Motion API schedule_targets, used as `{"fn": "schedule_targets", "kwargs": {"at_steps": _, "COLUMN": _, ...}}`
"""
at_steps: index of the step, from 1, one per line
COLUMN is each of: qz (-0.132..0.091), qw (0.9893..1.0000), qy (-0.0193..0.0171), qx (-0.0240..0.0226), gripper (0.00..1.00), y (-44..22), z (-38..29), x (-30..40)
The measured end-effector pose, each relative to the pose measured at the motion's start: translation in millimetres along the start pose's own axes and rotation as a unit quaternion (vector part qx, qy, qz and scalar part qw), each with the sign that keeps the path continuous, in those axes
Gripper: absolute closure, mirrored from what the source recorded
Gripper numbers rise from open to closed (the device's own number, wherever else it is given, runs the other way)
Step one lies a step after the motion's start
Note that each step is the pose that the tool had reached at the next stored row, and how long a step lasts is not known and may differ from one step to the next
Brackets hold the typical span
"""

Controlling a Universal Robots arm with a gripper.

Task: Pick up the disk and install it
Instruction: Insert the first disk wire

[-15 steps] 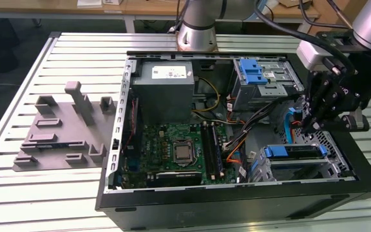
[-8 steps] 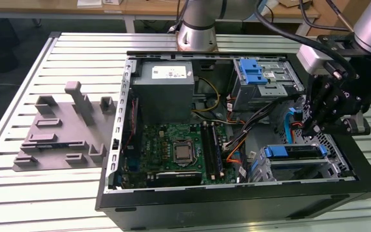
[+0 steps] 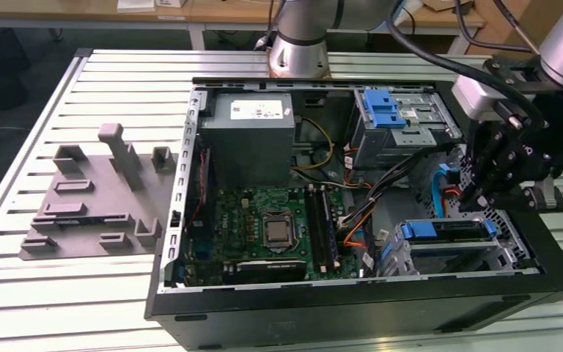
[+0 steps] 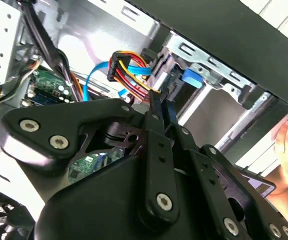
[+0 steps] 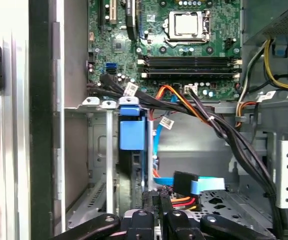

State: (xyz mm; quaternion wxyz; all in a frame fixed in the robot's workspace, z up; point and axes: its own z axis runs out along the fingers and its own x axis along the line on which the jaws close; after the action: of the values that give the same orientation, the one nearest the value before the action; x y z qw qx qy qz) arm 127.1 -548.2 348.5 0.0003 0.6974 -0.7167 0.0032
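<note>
The disk [image 3: 441,230], its blue bracket showing, sits slotted in the drive cage [image 3: 501,257] at the computer case's [image 3: 360,308] near corner on the exterior view's right. The gripper [image 3: 479,192] hangs just above it, fingers pinched together on a cable. Seating it well likely means pressing squarely, clear of the loose cables [image 5: 194,107]. The case also holds a motherboard [image 3: 267,231] and power-supply box [image 3: 252,136].

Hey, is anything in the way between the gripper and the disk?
Only loose cables: coloured wires and a blue flat cable hang just ahead of the gripper, beside the disk in its bay. Nothing solid blocks it.
</note>
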Motion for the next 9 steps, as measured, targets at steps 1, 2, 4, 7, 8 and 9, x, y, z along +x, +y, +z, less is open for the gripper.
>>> {"fn": "schedule_targets", "kwargs": {"at_steps": 1, "qz": 0.0, "qw": 1.0, "qy": 0.0003, "qx": -0.0004, "gripper": 0.83, "y": 0.0, "z": 0.5, "x": 1.5}}
{"fn": "schedule_targets", "kwargs": {"at_steps": 2, "qz": 0.0, "qw": 1.0, "qy": 0.0007, "qx": -0.001, "gripper": 0.83, "y": 0.0, "z": 1.1, "x": 2.4}}
{"fn": "schedule_targets", "kwargs": {"at_steps": 4, "qz": 0.001, "qw": 1.0, "qy": 0.001, "qx": -0.004, "gripper": 0.83, "y": -0.1, "z": 2.8, "x": 2.5}}
{"fn": "schedule_targets", "kwargs": {"at_steps": 7, "qz": 0.004, "qw": 0.9999, "qy": 0.0012, "qx": -0.0129, "gripper": 0.83, "y": -0.3, "z": 5.2, "x": 2.5}}
{"fn": "schedule_targets", "kwargs": {"at_steps": 8, "qz": 0.005, "qw": 0.9999, "qy": 0.0014, "qx": -0.0152, "gripper": 0.83, "y": -0.6, "z": 5.7, "x": 2.5}}
{"fn": "schedule_targets", "kwargs": {"at_steps": 9, "qz": 0.006, "qw": 0.9998, "qy": 0.0014, "qx": -0.0164, "gripper": 0.83, "y": -1.1, "z": 6.3, "x": 2.6}}
